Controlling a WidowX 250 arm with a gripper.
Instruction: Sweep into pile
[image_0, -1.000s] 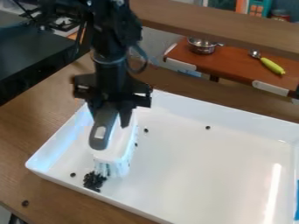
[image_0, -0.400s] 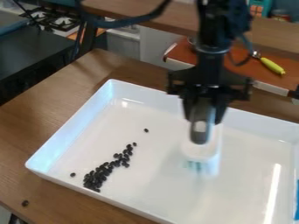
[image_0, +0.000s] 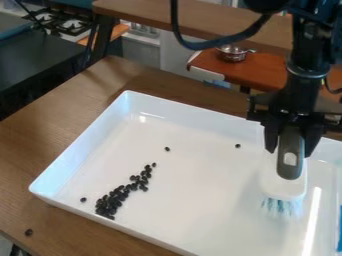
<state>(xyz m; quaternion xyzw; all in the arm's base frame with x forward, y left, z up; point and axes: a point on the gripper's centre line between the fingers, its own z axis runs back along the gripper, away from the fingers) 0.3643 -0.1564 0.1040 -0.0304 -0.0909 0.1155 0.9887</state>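
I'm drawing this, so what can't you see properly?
All in the camera view:
- White rectangular tray: near corner, below the bottom edge.
- Blue object: cut off by the right edge.
- Small black bits: too heaped to count.
- Grey brush handle: far end, hidden by the black fingers.

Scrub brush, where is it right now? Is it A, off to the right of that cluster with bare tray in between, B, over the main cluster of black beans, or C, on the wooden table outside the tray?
A: the scrub brush, held in the gripper, is toward the picture's right, and bare white tray separates it from the cluster of black beans.
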